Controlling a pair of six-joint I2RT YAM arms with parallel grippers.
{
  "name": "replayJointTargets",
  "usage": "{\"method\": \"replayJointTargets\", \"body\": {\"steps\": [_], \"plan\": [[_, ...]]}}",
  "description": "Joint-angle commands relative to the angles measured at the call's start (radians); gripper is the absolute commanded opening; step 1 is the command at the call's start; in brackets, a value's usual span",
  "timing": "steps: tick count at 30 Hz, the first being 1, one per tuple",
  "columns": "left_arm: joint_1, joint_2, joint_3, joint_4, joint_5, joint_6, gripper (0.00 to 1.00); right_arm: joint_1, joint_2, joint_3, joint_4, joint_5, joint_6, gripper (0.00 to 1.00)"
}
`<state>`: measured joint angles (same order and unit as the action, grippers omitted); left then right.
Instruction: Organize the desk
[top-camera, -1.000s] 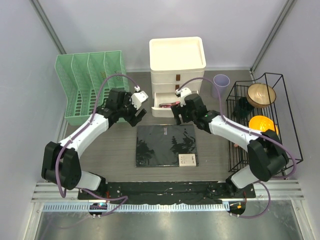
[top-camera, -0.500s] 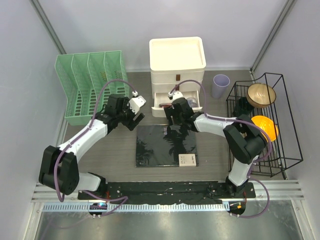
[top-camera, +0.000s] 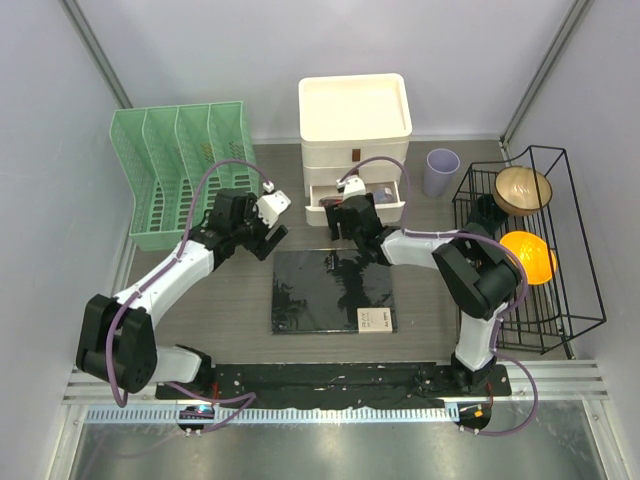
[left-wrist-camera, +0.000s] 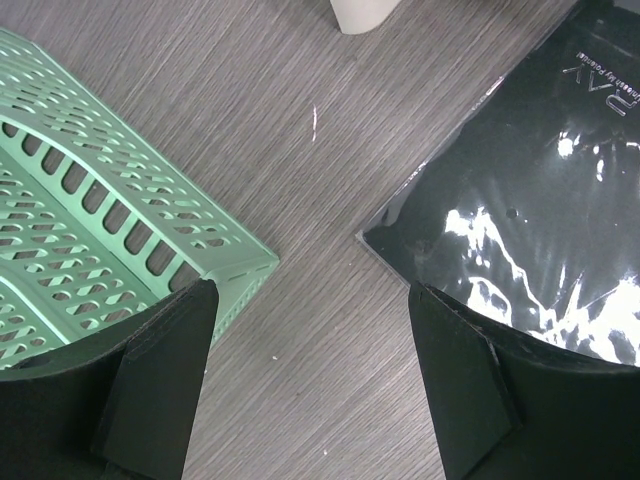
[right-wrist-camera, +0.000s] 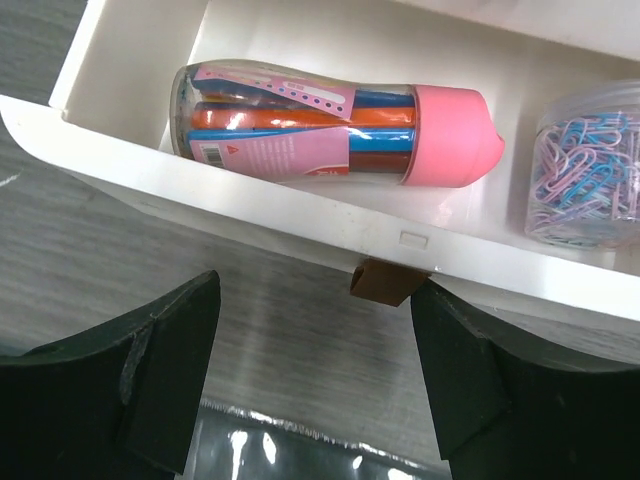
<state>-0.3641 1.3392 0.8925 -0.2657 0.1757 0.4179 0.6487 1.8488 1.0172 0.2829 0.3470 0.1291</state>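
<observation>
desk (left-wrist-camera: 300, 180) lies open between green file rack (left-wrist-camera: 90, 230) and black notebook (left-wrist-camera: 540, 200).

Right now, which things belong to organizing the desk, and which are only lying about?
Likely in the job: dark wood-grain desk; glossy black rectangular notebook; open white plastic drawer; clear pen tube with pink cap; green slotted plastic file rack.
Likely just standing by: lilac plastic cup; wooden bowl; orange bowl.

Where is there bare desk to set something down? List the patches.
Bare desk lies between the green rack and the notebook, and left of the notebook toward the front. Crowded: the strip between open drawer and notebook, under the right gripper.
</observation>
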Motion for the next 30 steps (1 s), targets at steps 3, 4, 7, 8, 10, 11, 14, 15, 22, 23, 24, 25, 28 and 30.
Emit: {"method": "replayJointTargets", "body": {"steps": [3, 4, 7, 8, 10, 11, 14, 15, 22, 23, 24, 25, 28, 30], "plan": [[0.005, -0.009, -0.003, 0.057, -0.008, -0.025, 0.82, 0.005, 0.075, 0.061, 0.214, 0.101, -0.029, 0.81], [0.004, -0.008, -0.004, 0.057, -0.010, -0.025, 0.82, 0.002, 0.084, 0.076, 0.223, 0.104, -0.037, 0.81], [0.005, 0.000, -0.003, 0.053, -0.024, -0.013, 0.82, 0.003, 0.127, 0.104, 0.268, 0.128, -0.066, 0.81], [0.005, 0.003, -0.003, 0.051, -0.031, -0.007, 0.82, 0.003, 0.135, 0.112, 0.277, 0.129, -0.089, 0.81], [0.007, 0.014, -0.007, 0.048, -0.039, 0.022, 0.82, 0.003, 0.159, 0.135, 0.308, 0.127, -0.103, 0.82], [0.005, 0.017, -0.016, 0.051, -0.042, 0.036, 0.82, 0.003, 0.167, 0.148, 0.308, 0.126, -0.111, 0.82], [0.005, 0.021, -0.033, 0.054, -0.035, 0.073, 0.84, 0.003, 0.202, 0.199, 0.314, 0.132, -0.123, 0.82], [0.007, 0.025, -0.036, 0.056, -0.032, 0.079, 0.84, 0.003, 0.208, 0.207, 0.331, 0.133, -0.149, 0.82], [0.005, 0.025, -0.061, 0.066, -0.025, 0.107, 0.84, 0.003, 0.243, 0.218, 0.426, 0.149, -0.204, 0.84], [0.007, 0.026, -0.063, 0.069, -0.028, 0.108, 0.84, 0.003, 0.248, 0.219, 0.436, 0.150, -0.209, 0.84], [0.007, 0.028, -0.066, 0.071, -0.027, 0.108, 0.84, 0.003, 0.259, 0.221, 0.458, 0.155, -0.216, 0.84], [0.007, 0.031, -0.064, 0.072, -0.027, 0.110, 0.84, 0.003, 0.263, 0.222, 0.469, 0.156, -0.224, 0.84], [0.005, 0.040, -0.063, 0.069, -0.024, 0.114, 0.84, 0.003, 0.289, 0.239, 0.504, 0.159, -0.246, 0.85], [0.005, 0.048, -0.063, 0.071, -0.024, 0.119, 0.84, 0.003, 0.300, 0.260, 0.518, 0.161, -0.261, 0.86]]}}
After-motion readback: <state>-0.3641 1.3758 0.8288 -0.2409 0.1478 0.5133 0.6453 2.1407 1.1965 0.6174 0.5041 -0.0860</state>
